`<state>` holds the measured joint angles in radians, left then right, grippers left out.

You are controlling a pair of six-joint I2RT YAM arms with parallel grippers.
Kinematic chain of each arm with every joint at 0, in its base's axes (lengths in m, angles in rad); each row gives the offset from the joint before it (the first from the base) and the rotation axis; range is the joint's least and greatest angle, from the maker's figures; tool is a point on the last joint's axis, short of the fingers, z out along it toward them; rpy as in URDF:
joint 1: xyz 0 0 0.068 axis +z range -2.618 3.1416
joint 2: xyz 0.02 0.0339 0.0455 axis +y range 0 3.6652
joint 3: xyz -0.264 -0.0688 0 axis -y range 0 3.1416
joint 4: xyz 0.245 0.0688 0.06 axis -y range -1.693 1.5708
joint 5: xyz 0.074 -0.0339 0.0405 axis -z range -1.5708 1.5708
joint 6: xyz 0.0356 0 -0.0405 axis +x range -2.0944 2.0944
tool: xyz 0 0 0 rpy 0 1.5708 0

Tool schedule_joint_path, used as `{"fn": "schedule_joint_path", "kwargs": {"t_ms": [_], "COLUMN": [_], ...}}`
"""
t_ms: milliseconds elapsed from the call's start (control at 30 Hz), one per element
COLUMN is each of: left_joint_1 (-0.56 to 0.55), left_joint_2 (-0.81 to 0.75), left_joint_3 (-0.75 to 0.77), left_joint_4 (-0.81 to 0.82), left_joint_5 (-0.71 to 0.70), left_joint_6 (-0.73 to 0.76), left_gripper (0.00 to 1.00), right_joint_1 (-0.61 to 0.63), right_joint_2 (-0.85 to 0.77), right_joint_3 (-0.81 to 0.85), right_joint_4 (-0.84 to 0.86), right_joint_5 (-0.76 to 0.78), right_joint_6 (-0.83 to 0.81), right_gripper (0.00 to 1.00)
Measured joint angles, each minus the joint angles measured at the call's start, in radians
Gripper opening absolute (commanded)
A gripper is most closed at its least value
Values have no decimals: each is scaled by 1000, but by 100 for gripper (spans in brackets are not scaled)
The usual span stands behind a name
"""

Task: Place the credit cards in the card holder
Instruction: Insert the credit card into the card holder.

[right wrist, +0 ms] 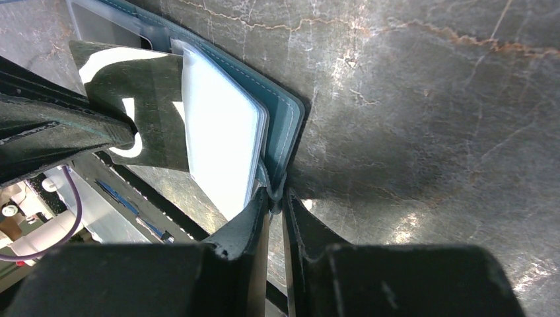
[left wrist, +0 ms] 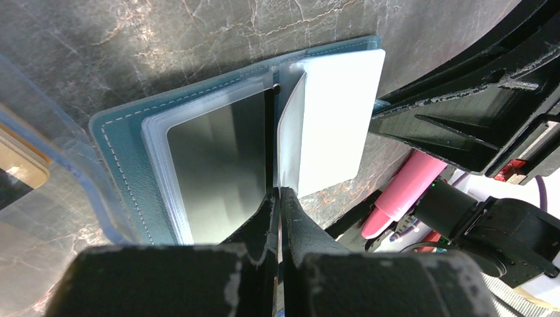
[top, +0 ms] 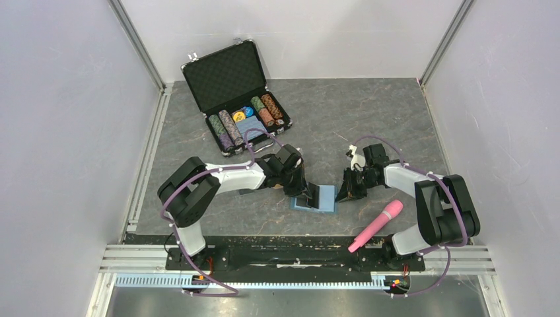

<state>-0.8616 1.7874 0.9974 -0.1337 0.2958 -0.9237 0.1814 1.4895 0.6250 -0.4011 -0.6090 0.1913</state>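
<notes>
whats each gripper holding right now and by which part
Left gripper: a dark striped credit card, pinched at one edge. Right gripper: the card holder, pinched at the outer edge of its teal cover.

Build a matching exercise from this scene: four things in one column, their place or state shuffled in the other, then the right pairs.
Things:
1. card holder
2. dark card
3. pink stick
4. black case

Place or state:
A. open at the far side, chips inside
B. clamped in the left gripper
C. lying loose beside the right arm
D. lying open, its edge pinched by the right gripper

Pairs: 1-D, 2-B, 3-C, 4-A
</notes>
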Motion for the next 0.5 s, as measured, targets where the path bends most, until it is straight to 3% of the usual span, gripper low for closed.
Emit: {"fn": "schedule_joint_path", "kwargs": {"t_ms": [400,500], "left_joint_1": [1,0], "left_joint_2": [46,63], "left_joint_3": [35,58], "left_joint_4": [3,-13], "left_joint_5": [49,58], "left_joint_6": [0,1], "left_gripper": [2,16], "right_joint_1": [0,0], "right_joint_2": [0,0], "right_joint_3": [-1,-1], "right_joint_4": [1,0], "right_joint_5": [0,0], "right_joint_6": [0,0], "right_gripper": [11,11]}}
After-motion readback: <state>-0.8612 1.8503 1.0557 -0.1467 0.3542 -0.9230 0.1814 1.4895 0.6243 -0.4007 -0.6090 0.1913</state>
